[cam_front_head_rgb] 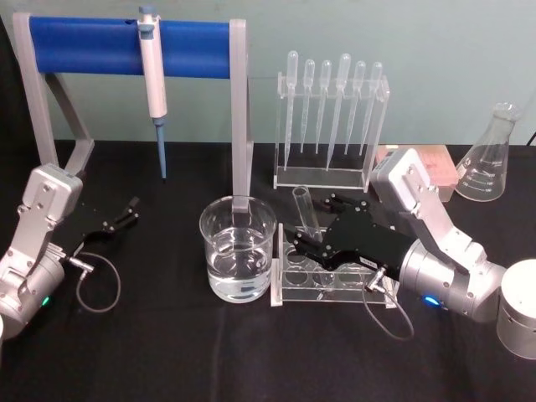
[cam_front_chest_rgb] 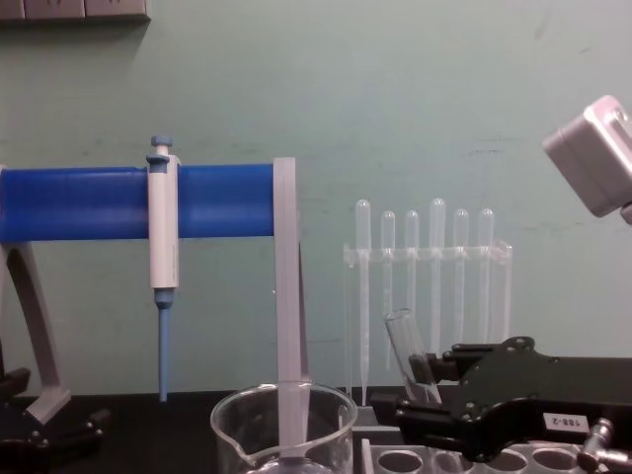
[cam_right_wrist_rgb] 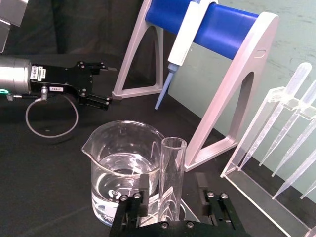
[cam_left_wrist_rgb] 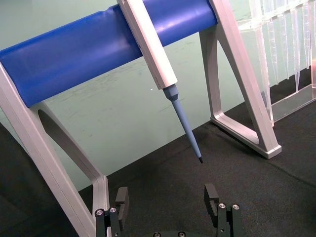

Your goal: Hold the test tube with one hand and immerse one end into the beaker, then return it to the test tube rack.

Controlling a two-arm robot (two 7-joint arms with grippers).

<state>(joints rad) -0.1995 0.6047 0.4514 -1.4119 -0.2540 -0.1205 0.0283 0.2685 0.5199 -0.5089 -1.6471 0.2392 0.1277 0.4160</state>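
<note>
Though the right claw (cam_front_head_rgb: 311,223) sits around it, the test tube (cam_front_head_rgb: 303,209) is not pinched. Right wrist view shows a gap between the glass and each finger, so that claw is released, jaws apart on either side of the tube. Tube is tilted, open rim up and leaning toward the beaker (cam_front_head_rgb: 239,247), lower end down at the clear test tube rack (cam_front_head_rgb: 289,283). Its bottom is hidden behind the claw, so cannot tell how deep it sits in the hole. Beaker stands just left of the rack, close against it, part full of clear liquid, spout toward the robot's left. Right arm reaches in from the right, over the rack. Left claw (cam_front_head_rgb: 130,209) is well apart at the left of the black table (cam_front_head_rgb: 209,360), released too, fingers spread, low near the stand's leg. Behind: a blue-bar stand (cam_front_head_rgb: 92,38) with a white-and-blue pipettor (cam_front_head_rgb: 152,71) hanging from it, tip down. A clear holder of bulb-top pipettes (cam_front_head_rgb: 331,100) stands behind the rack, and a conical flask (cam_front_head_rgb: 490,159) is at far right.
</note>
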